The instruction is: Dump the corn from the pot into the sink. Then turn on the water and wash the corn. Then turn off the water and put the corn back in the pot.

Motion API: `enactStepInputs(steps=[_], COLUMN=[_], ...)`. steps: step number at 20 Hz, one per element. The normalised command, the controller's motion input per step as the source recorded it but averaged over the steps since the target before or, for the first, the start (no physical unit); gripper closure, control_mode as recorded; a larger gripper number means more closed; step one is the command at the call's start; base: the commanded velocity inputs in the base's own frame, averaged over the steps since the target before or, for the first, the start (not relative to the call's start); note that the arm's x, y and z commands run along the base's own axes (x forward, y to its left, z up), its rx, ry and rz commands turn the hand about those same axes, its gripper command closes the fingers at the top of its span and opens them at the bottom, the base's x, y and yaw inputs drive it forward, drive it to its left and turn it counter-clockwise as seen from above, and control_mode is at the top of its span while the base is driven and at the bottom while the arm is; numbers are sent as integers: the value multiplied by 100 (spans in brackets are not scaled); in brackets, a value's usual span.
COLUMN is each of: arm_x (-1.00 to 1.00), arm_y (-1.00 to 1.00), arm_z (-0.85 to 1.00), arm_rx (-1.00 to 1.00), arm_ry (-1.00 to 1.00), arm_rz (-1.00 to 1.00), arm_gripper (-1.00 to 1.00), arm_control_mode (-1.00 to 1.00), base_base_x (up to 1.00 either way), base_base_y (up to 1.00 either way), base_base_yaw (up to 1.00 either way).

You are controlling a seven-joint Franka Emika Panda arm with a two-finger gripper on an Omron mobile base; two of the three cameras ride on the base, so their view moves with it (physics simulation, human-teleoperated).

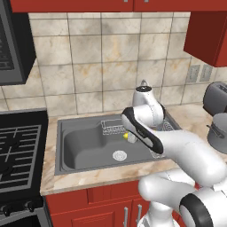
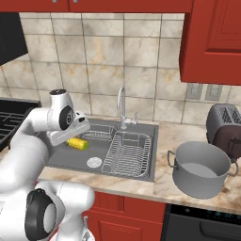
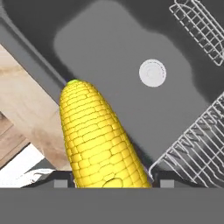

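Note:
The yellow corn point(image 3: 98, 140) fills the space between my two fingertips, its pale green end pointing away from the hand. My gripper point(image 3: 111, 183) is shut on the corn and holds it in the air above the dark grey sink point(image 1: 84, 146), to one side of the silver drain point(image 3: 152, 73). From the right side, the corn point(image 2: 78, 143) hangs just under the hand, over the basin's left half. The grey pot point(image 2: 200, 169) stands on the counter to the right of the sink, also seen as the pot point(image 1: 219, 133) at the picture's edge.
A wire rack point(image 2: 129, 153) lies in the sink's right half. The chrome tap point(image 2: 121, 106) rises behind the basin, with no water showing. A toaster point(image 2: 226, 124) sits behind the pot. The stove point(image 1: 17, 150) lies to the left of the sink.

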Motion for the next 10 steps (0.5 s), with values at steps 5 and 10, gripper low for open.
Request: enactStepInputs(steps=[5, 10], arm_x=[32, 40], arm_y=[18, 1], arm_z=[-26, -34], arm_rx=[0, 0], arm_ry=[23, 15], arm_rz=[24, 31], arm_gripper=[100, 100], arm_control_mode=[-100, -100], base_base_x=[0, 0], base_base_y=[0, 0], base_base_yaw=[0, 0])
